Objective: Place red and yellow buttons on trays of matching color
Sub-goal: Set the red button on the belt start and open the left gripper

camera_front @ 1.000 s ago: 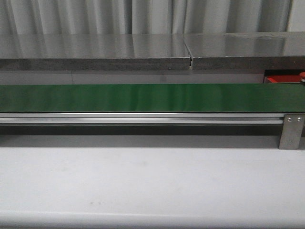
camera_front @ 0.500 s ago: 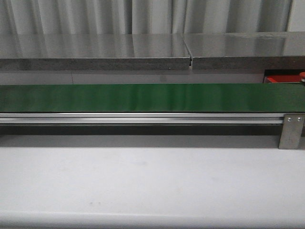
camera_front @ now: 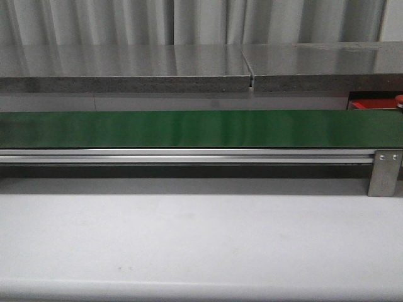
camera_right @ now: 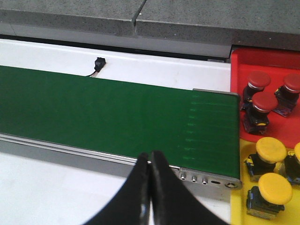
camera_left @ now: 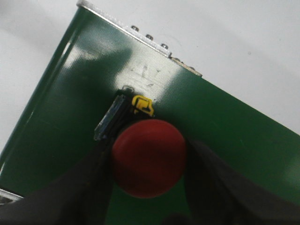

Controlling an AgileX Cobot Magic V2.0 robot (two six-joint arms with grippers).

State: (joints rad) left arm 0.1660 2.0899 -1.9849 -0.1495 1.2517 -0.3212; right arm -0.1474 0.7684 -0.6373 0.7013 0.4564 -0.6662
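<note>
A round red mushroom-cap button (camera_left: 149, 157) is gripped in the left pincer (camera_left: 147, 197) above the glossy green conveyor belt (camera_left: 70, 126). The right pincer (camera_right: 150, 187) is clenched on nothing. Risk, as judged: the smooth rounded cap may slip during transfer to the flat red plastic tray (camera_right: 267, 63), far right, beside the yellow tray (camera_right: 236, 197).

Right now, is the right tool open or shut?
Shut and empty: in the right wrist view the right tool has its fingertips pressed together above the green belt.
</note>
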